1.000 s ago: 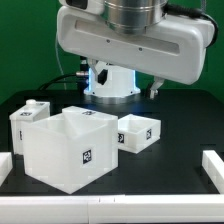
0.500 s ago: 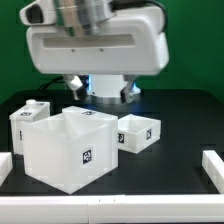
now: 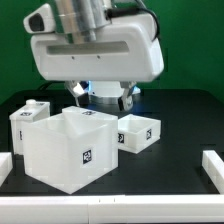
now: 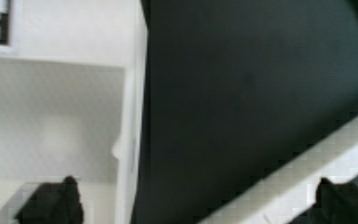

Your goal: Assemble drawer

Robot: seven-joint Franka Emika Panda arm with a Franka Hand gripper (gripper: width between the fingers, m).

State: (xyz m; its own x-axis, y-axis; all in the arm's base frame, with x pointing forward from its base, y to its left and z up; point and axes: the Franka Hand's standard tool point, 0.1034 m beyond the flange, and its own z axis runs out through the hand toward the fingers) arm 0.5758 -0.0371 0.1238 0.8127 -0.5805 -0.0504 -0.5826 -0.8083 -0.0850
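Drawer (image 3: pixel 137 131) stands on the black bench (image 3: pixel 180 110) at the exterior view's right, its left corner hidden behind the taller open-topped casing (image 3: pixel 65 150); both interiors show only white walls. A tagged block (image 3: pixel 28 115) stands left. Fingers (image 3: pixel 128 99) hang above, behind the casing. Wrist view: the fingers (image 4: pixel 55 205) are spread wide, gripping nothing, over a white wall (image 4: pixel 51 120).
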